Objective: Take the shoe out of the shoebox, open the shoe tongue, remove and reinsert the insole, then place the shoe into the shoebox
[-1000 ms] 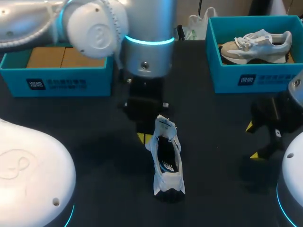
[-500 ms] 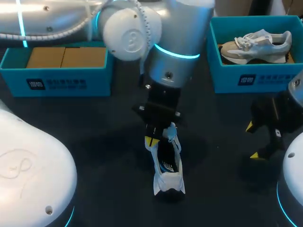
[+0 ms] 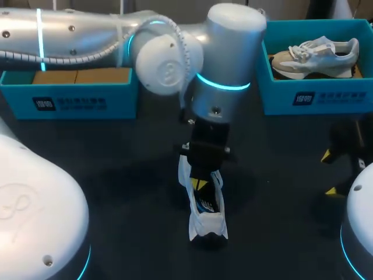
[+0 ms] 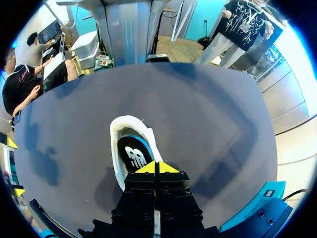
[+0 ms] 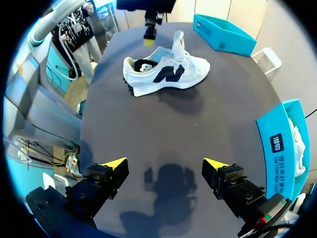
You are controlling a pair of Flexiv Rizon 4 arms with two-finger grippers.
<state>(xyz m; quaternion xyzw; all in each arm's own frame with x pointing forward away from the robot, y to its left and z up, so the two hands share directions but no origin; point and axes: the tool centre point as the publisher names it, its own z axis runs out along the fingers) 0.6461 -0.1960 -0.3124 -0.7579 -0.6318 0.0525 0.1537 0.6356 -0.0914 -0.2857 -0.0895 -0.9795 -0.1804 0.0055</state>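
Shoe position: the white shoe (image 3: 205, 217) sits on its sole on the dark table (image 3: 116, 151), about mid-table and outside both boxes.
Left gripper: the left gripper (image 4: 155, 167) hangs directly over the shoe's opening. Its fingertips are pressed together and nothing shows between them.
Gap: in the right wrist view a small gap shows between those tips and the shoe's collar.
Shoe relative to gripper: in the left wrist view the heel lies ahead of the fingertips, and the dark insole (image 4: 132, 153) shows in the opening just beyond them.
Tongue: the tongue (image 5: 178, 42) stands upright just on the toe side of the left gripper, apart from it.
Orientation: the long axis runs near to far, heel at the near end and toe at the far end.
Right gripper: the right gripper (image 5: 165, 166) is low over the right side of the table with its fingers spread wide and nothing between them, well apart from the shoe.
Right box: the blue right box (image 3: 303, 96) stands at the far right and holds a second shoe (image 3: 317, 55).
Left box: the blue left box (image 3: 70, 102) stands at the far left and holds brown cardboard packs (image 3: 81, 76).
Obstruction: in the head view the left arm's wrist covers the shoe's toe end.
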